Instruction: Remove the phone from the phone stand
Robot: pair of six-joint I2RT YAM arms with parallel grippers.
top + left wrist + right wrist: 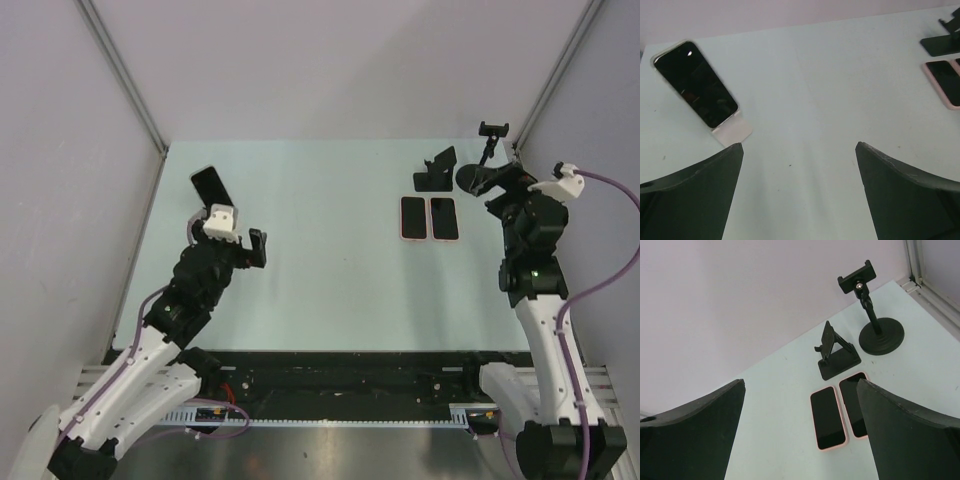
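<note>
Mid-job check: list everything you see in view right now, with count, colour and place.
phone in stand: one, black screen with pale edge, far left of the table, leaning back
phone stand: one, white, under that phone
flat phones: two, pink cases, lying side by side, right of centre
folding stand: one, black, empty, just behind the flat phones
clamp stand: one, black, round base, empty, far right corner
table: one, pale green
left hand: one, black fingers, open, short of the phone in stand
right hand: one, black fingers, open, right side, holding nothing
</note>
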